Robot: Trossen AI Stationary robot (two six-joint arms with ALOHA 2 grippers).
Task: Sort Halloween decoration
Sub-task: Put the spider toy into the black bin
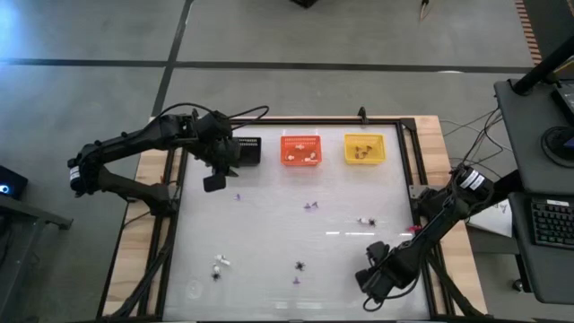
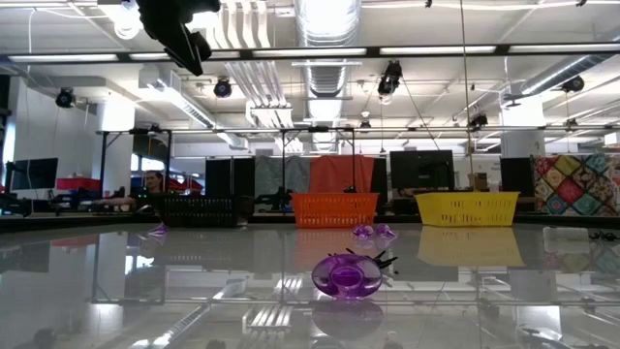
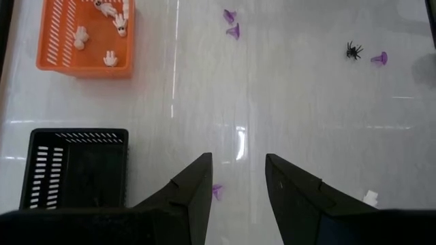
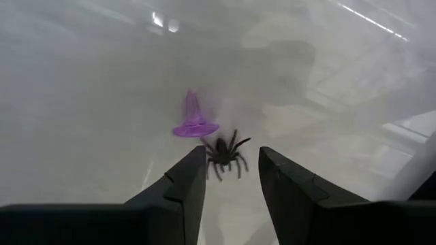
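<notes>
Small trinkets lie scattered on the white table: a black spider [image 1: 300,265] beside a purple witch hat [image 1: 298,280], more purple pieces [image 1: 310,205], and white bits [image 1: 220,262]. My right gripper [image 1: 366,280] is open near the table's near right corner. In the right wrist view the spider [image 4: 225,155] and the hat [image 4: 194,119] stand just ahead of its fingertips, untouched. My left gripper [image 1: 215,182] hangs open above the table beside the black basket [image 1: 247,151]. A purple piece [image 3: 216,192] lies on the table below its fingers.
Three baskets line the far edge: the black one, an orange one [image 1: 301,149] holding white skeleton hands [image 3: 109,58], and a yellow one [image 1: 364,149] holding brownish pieces. A white-and-dark bit [image 1: 365,220] lies right of centre. Open table surface stretches between the two arms.
</notes>
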